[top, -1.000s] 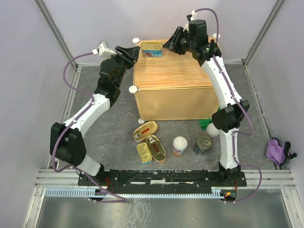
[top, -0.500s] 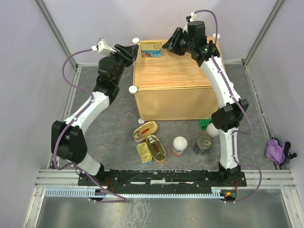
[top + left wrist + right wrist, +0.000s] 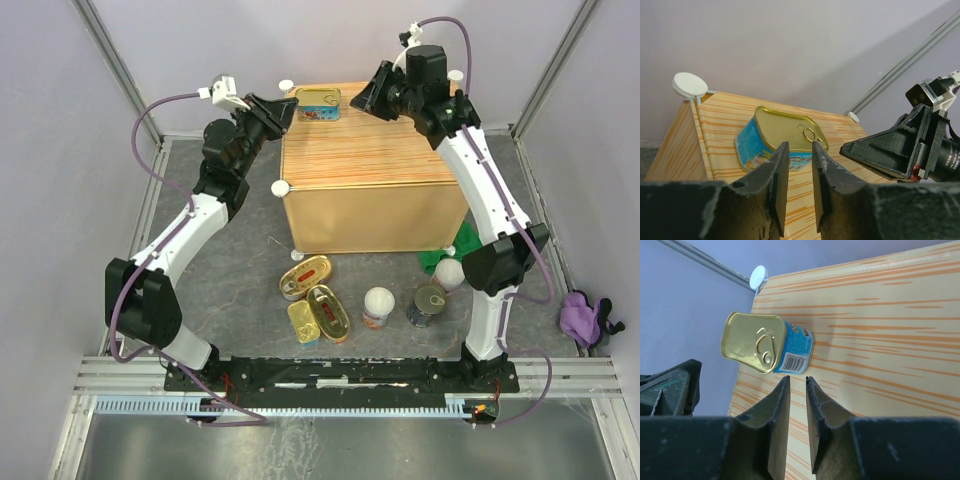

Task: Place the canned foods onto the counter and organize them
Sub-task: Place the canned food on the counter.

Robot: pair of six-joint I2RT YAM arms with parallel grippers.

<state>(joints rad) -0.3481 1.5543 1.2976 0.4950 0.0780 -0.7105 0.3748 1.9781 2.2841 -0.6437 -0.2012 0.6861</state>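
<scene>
One rectangular gold-lidded tin with a blue label lies on the counter at its far left corner. It also shows in the left wrist view and the right wrist view. My left gripper hovers just left of the tin, with its jaws a narrow gap apart and empty. My right gripper is just right of the tin, also nearly closed and empty. Neither gripper touches the tin. Other tins stand on the grey floor in front of the counter.
On the floor are two oval gold tins, a small rectangular tin, a white-lidded cylinder, a dark cylinder and another white-lidded one by a green cloth. A purple cloth lies far right.
My right arm has swung right and its gripper has drawn back a little from the tin. My left gripper has edged up beside the tin. The tin has stayed put.
</scene>
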